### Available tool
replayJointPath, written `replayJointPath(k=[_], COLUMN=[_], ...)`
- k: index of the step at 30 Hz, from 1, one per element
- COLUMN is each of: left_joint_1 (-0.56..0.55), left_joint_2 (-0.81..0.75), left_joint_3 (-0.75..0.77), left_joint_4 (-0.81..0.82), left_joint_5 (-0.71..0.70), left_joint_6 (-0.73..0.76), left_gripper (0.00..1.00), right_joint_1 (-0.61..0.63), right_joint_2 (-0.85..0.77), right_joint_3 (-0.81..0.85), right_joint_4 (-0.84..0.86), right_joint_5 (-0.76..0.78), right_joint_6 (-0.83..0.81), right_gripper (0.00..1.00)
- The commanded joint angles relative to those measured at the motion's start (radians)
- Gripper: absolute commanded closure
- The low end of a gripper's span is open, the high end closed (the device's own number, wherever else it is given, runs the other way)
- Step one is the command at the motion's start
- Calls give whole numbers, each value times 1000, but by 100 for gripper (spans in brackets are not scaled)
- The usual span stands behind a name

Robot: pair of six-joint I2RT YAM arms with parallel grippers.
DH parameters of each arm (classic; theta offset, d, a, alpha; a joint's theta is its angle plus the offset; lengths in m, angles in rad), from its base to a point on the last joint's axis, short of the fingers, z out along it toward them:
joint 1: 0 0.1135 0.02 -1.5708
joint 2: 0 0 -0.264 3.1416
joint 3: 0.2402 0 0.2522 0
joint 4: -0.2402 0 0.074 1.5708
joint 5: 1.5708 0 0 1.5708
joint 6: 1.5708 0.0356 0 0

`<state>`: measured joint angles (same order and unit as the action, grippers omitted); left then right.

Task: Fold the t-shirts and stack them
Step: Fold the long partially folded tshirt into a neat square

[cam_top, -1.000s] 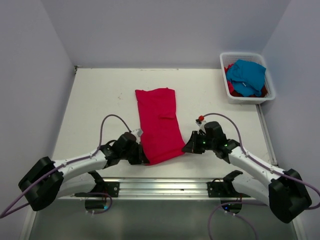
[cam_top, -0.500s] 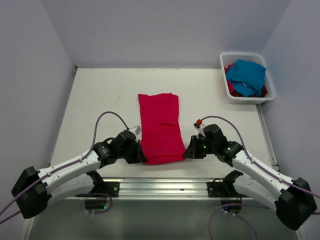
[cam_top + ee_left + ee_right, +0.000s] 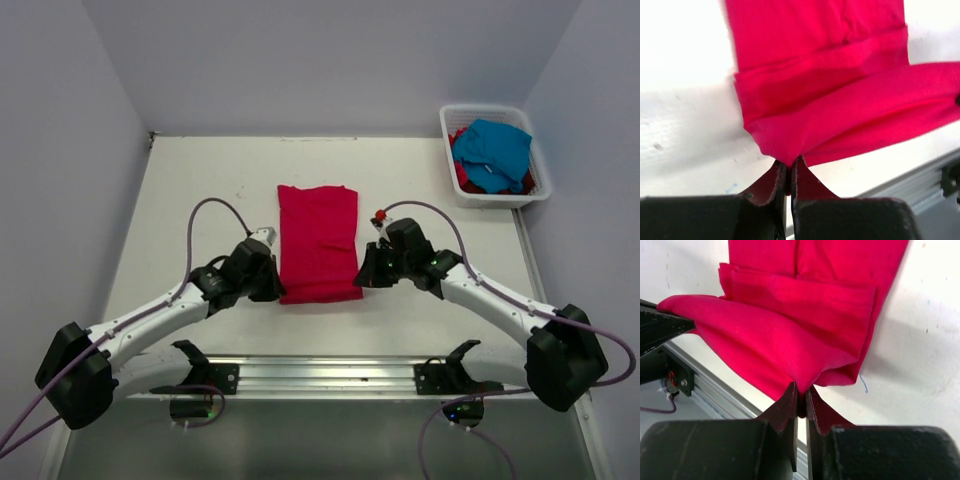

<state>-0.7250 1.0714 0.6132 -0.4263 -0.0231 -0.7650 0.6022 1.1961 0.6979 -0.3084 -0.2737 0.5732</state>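
**Inspector:** Report your end effectors.

**Arm:** My left end effector (image 3: 790,167) is clamped on the near left corner of the crimson t-shirt (image 3: 830,100). My right end effector (image 3: 801,392) is clamped on its near right corner. The near edge hangs raised between the two grips. The rest lies flat as a narrow folded strip on the counter (image 3: 200,200), mid-way out, between my arms.

**Inspector:** Handling?

**Arm:** I judge it light, soft and limp. It sags between the grips and has no stiffness. The corners, pinched through every layer, are the right hold, and a shallow pinch could shed a layer.

**Inspector:** Containers?

**Arm:** There is one white basket (image 3: 448,135) at the far right corner. It holds a turquoise t-shirt (image 3: 492,150) crumpled on top of red cloth (image 3: 462,178), all unfolded.
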Motion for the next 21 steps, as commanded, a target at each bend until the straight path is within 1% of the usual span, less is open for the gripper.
replayJointPath(k=[1,4,9,13,21], left_joint_1=[94,121,153,183,285], left_joint_2=[33,93,194,258,421], left_joint_3=[40,77,144,232,393], left_joint_4=[32,73,139,173,210], left_joint_5=[-52,-55,-35,-15,95], left_joint_6=[127,164,205,239,299], left_gripper=[100,100,100,100,100], right_joint_1=[-12,-18,-30,-54,-93], right_joint_2=[62,126,232,302,427], right_joint_3=[89,136,267,376,534], right_joint_4=[48,68,60,37,8], right_joint_5=[94,122,143,157,169], right_joint_6=[-64,-79,-114,-137,-157], right_gripper=[100,100,100,100,100])
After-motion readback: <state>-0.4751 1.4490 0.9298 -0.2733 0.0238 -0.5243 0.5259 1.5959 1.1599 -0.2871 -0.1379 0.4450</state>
